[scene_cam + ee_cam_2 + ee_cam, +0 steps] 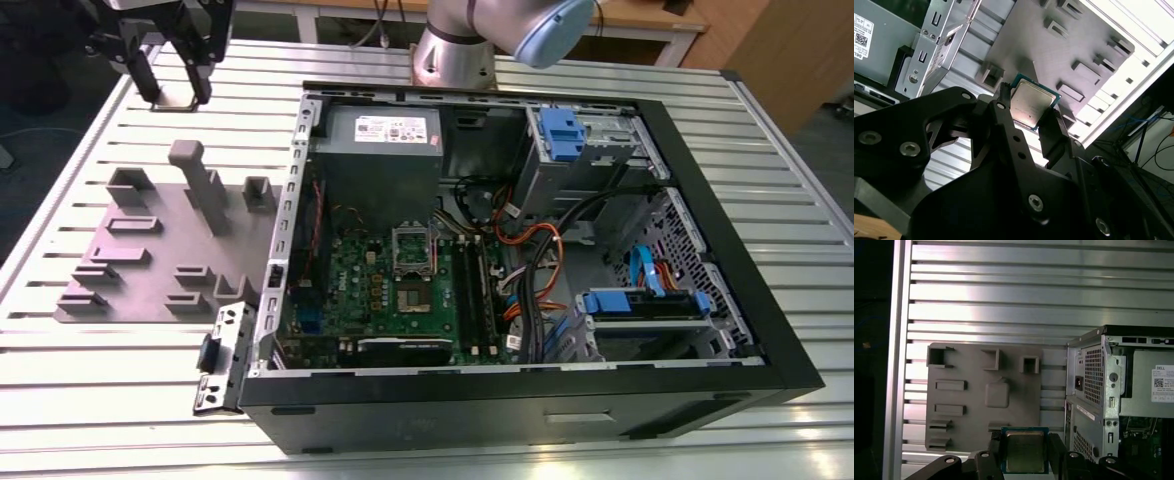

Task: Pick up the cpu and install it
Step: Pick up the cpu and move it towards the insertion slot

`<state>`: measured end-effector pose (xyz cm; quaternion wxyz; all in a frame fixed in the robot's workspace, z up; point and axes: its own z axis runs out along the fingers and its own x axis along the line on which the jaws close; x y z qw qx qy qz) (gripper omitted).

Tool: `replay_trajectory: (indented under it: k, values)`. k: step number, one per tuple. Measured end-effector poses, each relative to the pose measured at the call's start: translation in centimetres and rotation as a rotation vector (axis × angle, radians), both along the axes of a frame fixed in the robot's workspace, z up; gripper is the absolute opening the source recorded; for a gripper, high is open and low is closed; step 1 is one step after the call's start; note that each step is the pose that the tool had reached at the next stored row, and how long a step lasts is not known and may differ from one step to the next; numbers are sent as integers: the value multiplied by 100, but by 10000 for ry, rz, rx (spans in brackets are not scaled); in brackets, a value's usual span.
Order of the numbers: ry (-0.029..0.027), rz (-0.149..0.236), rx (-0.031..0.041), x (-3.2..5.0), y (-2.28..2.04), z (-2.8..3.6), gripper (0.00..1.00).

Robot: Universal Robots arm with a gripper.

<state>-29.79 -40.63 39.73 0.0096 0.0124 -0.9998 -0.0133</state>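
Over the slatted table [120, 400], near the grey fixture plate [150, 290], fingers [1053, 131] tight on the cpu [1030, 102].

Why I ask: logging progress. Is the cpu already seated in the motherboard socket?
No: in the second wrist view the cpu is held in the gripper, outside the computer case, with the grey fixture plate behind it.

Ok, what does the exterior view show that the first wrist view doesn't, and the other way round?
Exterior view's own: the case's inside with blue drive caddies, orange cables and the arm's base. First wrist view's own: a clear look at the cpu, silvery top facing the camera, clamped between the jaws. Shared: the gripper, the grey fixture plate, the slatted table, the computer case and its labelled grey box.
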Motion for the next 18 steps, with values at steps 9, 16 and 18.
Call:
replay_trajectory:
  k: [9, 16, 18]
  values:
    - [0, -1, 0, 39, 0, 0, 47]
    - [0, -1, 0, 67, 0, 0, 47]
    - [0, -1, 0, 74, 0, 0, 47]
